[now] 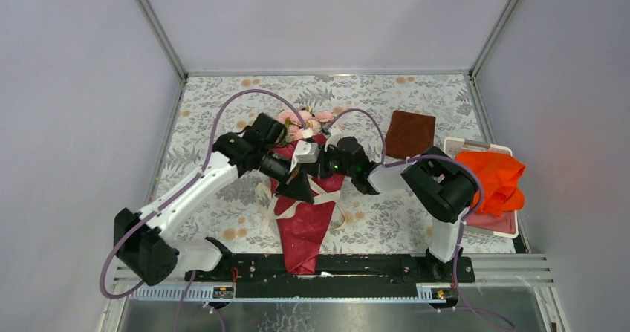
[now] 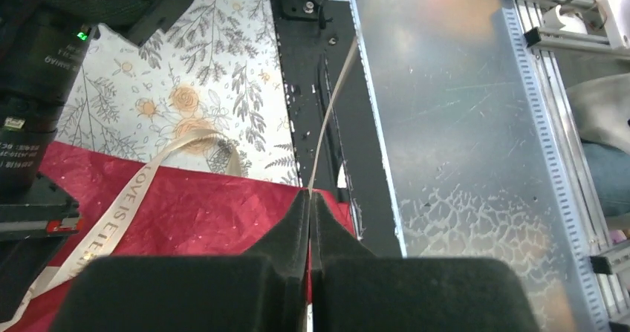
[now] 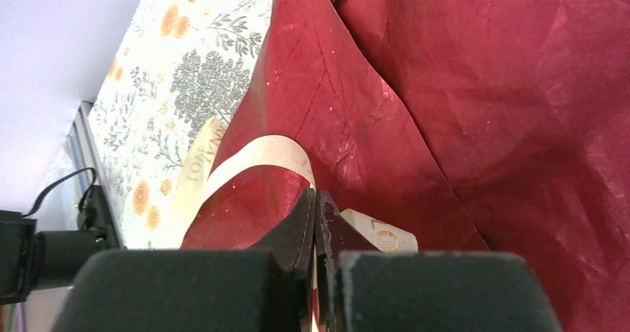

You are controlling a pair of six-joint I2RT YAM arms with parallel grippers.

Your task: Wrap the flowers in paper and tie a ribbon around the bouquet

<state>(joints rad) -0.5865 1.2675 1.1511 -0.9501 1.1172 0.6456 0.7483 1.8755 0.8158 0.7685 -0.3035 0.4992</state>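
Bouquet is lying mid-table on the floral cover, tail pointing at the near edge, between the two arm bases. Flowers are sticking out of the far, wide end of the cone. Paper is showing its crimson side, creased, with overlapping folds in the right wrist view.

Both arms are reaching in over the cone's upper half, one from each side, wrists close together.

Left gripper: fingers are pressing together, pinching a strand of the ribbon. The strand is running edge-on, straight away from the tips across the black base rail. Another length, printed with lettering, is lying flat across the crimson paper beside the tips.

Right gripper: fingers are also pressing together on the ribbon. A loop is arching out of the tips, over the paper and down onto the floral cover.

In the top view the ribbon is crossing the cone around its middle.

Off to the right, well apart: a brown folded square is lying on the cover, and an orange cloth is sitting in a white tray.
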